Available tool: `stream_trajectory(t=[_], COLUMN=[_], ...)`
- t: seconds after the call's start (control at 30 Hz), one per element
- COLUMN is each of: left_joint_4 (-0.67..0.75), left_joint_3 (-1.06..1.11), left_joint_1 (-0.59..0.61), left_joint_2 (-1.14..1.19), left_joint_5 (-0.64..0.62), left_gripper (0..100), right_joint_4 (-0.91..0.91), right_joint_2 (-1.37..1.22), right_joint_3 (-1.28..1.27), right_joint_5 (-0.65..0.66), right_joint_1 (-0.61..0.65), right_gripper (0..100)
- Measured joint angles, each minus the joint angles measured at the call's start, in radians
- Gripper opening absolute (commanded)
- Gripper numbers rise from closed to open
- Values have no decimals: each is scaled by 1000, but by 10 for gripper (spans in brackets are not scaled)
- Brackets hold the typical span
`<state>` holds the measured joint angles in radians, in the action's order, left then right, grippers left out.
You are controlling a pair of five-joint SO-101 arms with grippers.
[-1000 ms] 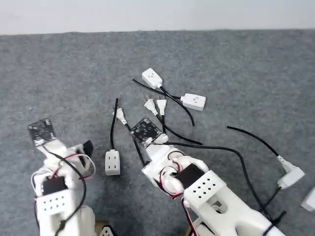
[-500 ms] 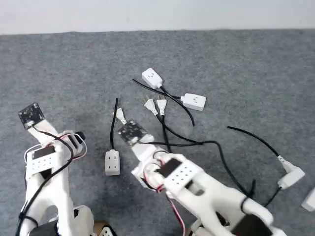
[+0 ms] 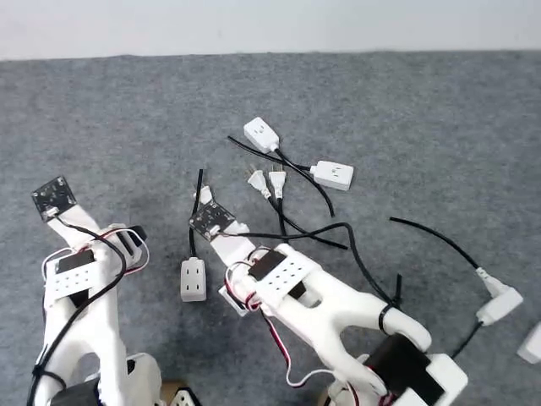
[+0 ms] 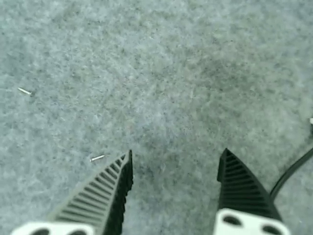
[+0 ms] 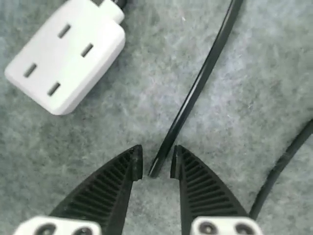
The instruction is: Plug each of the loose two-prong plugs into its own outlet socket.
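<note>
My right gripper (image 5: 156, 159) hovers low over the carpet, its fingers only narrowly apart, one on each side of a thin black cord (image 5: 195, 93). A white outlet socket (image 5: 63, 58) lies just beyond them; it is the front-left socket (image 3: 193, 279) in the high view. Two more sockets (image 3: 260, 134) (image 3: 332, 173) lie farther back. Two loose two-prong plugs (image 3: 256, 180) (image 3: 276, 179) lie side by side between them, and a third plug (image 3: 205, 197) peeks out by my right wrist. My left gripper (image 4: 173, 166) stands open over bare carpet at the left.
Black cords (image 3: 363, 262) loop across the middle of the grey carpet. A white angled plug (image 3: 499, 303) and another white piece (image 3: 531, 342) lie at the right edge. Small metal bits (image 4: 97, 157) lie on the carpet near my left gripper.
My right arm has swung left, away from the pair of plugs and toward the front-left socket. My left arm lowered and stretched out first, then held still.
</note>
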<state>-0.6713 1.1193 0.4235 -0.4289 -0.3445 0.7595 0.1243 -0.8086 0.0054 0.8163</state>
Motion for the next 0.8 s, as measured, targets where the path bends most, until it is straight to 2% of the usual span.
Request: stream_trajectory(t=[0.1, 0.53, 0.67, 0.8], left_joint_4=[0, 0, 0, 0], left_joint_3=[0, 0, 0, 0], left_joint_1=[0, 0, 0, 0], left_joint_2=[0, 0, 0, 0], left_joint_5=[0, 0, 0, 0], left_gripper=[268, 268, 268, 268], right_joint_4=[0, 74, 78, 77], right_joint_2=[-2, -2, 6, 23], right_joint_3=[0, 0, 0, 0], right_joint_5=[0, 29, 31, 5], right_joint_1=[3, -23, -32, -32], right_gripper=[6, 8, 22, 111])
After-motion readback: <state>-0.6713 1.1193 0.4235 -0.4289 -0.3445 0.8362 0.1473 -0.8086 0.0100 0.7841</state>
